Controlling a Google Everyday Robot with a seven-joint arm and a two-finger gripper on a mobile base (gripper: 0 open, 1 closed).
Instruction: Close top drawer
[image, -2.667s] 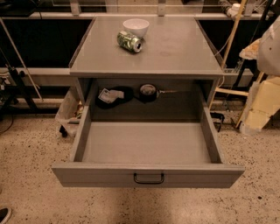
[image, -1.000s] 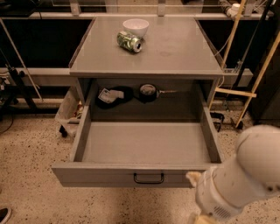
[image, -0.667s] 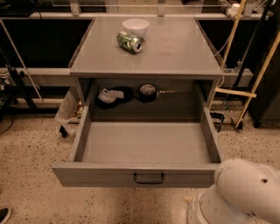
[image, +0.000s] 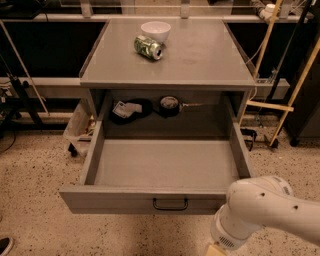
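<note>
The top drawer (image: 125, 199) is a wide grey box pulled far out of the cabinet, and its inside is bare except for dark objects at the back. Its small black loop handle (image: 170, 204) sits in the middle of the flat front. My white arm (image: 262, 210) fills the bottom right corner, in front of the drawer's right front corner. My gripper is at the bottom frame edge, in view. The lower drawers are hidden under the open one.
On the cabinet top (image: 200, 60) stand a white bowl (image: 155, 31) and a green can (image: 148, 47) lying on its side. Dark objects (image: 127, 110) lie in the back of the drawer. Wooden poles (image: 295, 90) lean at the right. The floor is speckled.
My arm came in from the right side and sank to the bottom right corner in front of the drawer. The drawer has not moved.
</note>
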